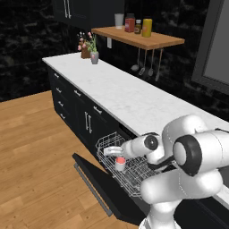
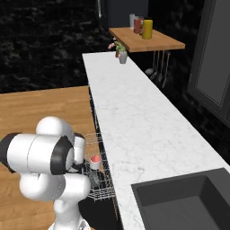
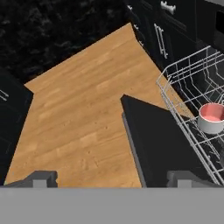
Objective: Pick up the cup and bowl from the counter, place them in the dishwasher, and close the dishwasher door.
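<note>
The white cup with a red inside stands upright in the dishwasher's white wire rack, which is pulled out. It also appears in the right base view as the cup and at the right edge of the hand view as the cup. A low grey bowl lies in the rack just nearer than the cup. My gripper hovers off to the open-door side of the cup and the rack, open and empty, with both fingertips spread wide. The black dishwasher door hangs down open, its bar handle along the outer edge.
The white marble counter runs above dark cabinets. A potted flower stands at its far end and jars sit on a wooden shelf. A dark sink lies near right. Wood floor spreads beside the open door.
</note>
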You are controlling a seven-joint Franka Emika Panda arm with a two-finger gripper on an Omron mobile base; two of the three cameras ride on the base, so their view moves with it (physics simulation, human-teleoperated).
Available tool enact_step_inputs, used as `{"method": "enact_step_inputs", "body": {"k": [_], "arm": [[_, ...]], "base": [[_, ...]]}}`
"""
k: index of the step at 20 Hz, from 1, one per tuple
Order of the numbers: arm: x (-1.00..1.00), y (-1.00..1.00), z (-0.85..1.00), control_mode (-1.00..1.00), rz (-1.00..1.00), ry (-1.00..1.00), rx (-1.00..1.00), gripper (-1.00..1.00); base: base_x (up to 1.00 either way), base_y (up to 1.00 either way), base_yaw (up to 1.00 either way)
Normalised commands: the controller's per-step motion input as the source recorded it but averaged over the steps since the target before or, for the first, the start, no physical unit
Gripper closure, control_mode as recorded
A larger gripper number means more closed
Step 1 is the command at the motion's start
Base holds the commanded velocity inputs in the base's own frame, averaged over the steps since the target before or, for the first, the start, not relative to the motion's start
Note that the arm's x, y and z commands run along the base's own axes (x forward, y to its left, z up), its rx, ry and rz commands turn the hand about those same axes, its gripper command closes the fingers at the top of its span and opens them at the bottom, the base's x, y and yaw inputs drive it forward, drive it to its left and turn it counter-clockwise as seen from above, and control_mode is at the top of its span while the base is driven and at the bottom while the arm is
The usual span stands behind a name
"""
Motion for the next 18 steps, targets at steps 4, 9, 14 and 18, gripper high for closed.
{"method": "enact_step_inputs", "body": {"k": [4,9,14,18], "arm": [[0.0,0.32,1.0,-1.0,-0.15,-0.16,0.0,-1.0],[0.01,0.3,1.0,-1.0,-0.28,-0.67,-0.02,-1.0],[-0.12,0.16,0.86,-1.0,-0.26,-0.34,-0.06,-1.0],[-0.29,0.42,0.02,-1.0,-0.19,0.47,-0.4,-1.0]], "base": [[0.0,0.0,0.0],[0.0,0.0,0.0],[0.0,0.0,0.0],[0.0,0.0,0.0]]}}
